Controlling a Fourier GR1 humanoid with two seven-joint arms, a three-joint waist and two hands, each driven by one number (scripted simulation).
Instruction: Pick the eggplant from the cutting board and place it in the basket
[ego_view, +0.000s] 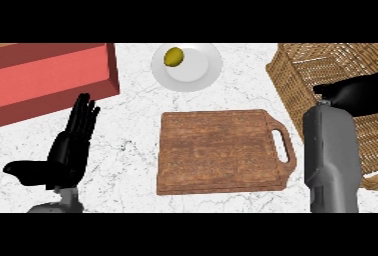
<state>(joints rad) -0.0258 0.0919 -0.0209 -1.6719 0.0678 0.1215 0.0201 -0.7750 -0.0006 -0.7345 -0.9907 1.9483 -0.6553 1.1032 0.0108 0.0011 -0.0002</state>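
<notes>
The brown wooden cutting board (218, 150) lies in the middle of the counter with a handle slot on its right side, and its top is bare. No eggplant shows anywhere. The woven wicker basket (310, 70) stands at the right. My right forearm reaches up over the basket's front wall, and my right hand (353, 94) hangs as a dark shape inside the basket's opening. Whether that hand holds anything is hidden. My left hand (74, 137) rests at the left, left of the board, its fingers straight and pointing up.
A white plate (199, 70) with a small yellow-green fruit (175, 56) sits behind the board. A red box (52, 75) fills the far left corner. The counter is white marble.
</notes>
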